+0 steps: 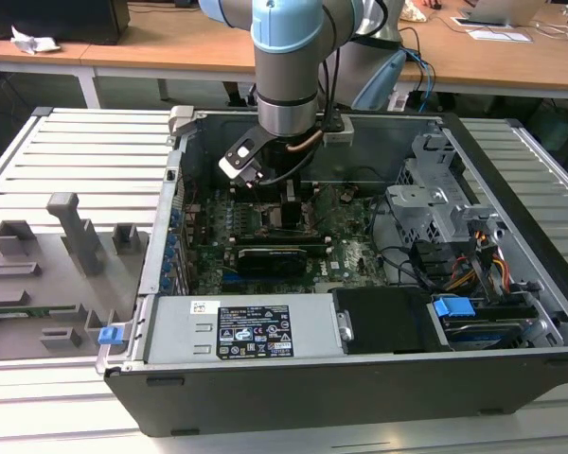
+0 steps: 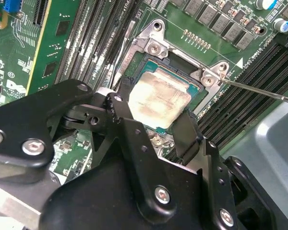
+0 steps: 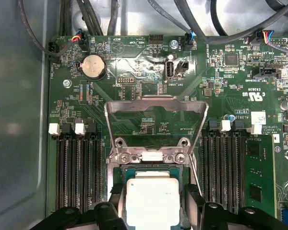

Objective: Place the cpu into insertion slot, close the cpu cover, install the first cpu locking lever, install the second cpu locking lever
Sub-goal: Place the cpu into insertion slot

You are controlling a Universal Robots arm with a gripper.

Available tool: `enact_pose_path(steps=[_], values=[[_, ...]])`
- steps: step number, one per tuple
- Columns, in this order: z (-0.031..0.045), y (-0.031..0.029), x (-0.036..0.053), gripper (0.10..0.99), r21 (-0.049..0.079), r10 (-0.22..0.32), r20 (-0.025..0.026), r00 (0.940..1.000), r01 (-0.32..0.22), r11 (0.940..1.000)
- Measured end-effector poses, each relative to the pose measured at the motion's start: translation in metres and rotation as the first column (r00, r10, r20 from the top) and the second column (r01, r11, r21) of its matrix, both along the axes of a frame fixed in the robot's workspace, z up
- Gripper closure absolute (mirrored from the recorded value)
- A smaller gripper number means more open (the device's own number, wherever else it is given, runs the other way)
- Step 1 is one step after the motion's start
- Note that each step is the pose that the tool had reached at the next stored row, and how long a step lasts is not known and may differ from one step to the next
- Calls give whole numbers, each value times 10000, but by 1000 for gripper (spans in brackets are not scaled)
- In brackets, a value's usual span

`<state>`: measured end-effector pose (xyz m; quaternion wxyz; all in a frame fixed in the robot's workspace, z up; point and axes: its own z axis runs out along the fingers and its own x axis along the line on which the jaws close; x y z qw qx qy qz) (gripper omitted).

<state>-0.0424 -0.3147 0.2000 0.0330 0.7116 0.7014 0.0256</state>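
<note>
the small flat square cpu (image 3: pixel 152 203) with its silvery-grey metal top lies in the square black-rimmed insertion slot (image 2: pixel 178 63), and it looks level and low in the recess in both wrist views. the black pincer (image 3: pixel 153 209) straddles it, wide open. its fingers (image 2: pixel 122 111) sit on either side of the chip, not holding it.

the first risk is at the chip. if the chip is not fully seated or is turned the wrong way round, any downward push would likely bend the socket contacts under it. if the fingers drag on the edges as they move, the chip may tip up at one side and end up skewed.

just beyond the slot, the thin hinged silvery metal cpu cover (image 3: pixel 153 102) stands flipped open with its square window clear of the chip. it could fall onto the fingers, or be shut on a chip that sits crooked.

a thin steel locking lever (image 2: pixel 259 91) sticks out beside the socket and could snag the pincer. the long black memory slots (image 3: pixel 79 177) lie close on either side on the green motherboard (image 3: pixel 221 86), leaving little room for sideways drift inside the dark grey computer case (image 1: pixel 265 392) on the slatted metal table (image 1: pixel 76 151).
</note>
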Motion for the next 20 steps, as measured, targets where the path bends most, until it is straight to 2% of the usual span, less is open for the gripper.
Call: enact_pose_path(steps=[3, 7, 11, 12, 13, 14, 16, 20], values=[[9, 0, 0, 475, -2, 0, -1, 10000, 0, 10000], [82, 0, 0, 486, -2, -2, -5, 10000, 2, 10000], [106, 0, 5, 737, -2, 3, -26, 10000, -3, 10000], [108, 0, 8, 737, -1, 2, -33, 10000, -2, 10000], [114, 0, 11, 859, 0, 1, -54, 10000, -1, 10000], [117, 0, 12, 859, -1, 0, -62, 10000, 0, 10000], [122, 0, 12, 976, 0, -2, -68, 10000, 2, 10000], [127, 0, 12, 980, 0, 0, -68, 10000, 0, 10000]])
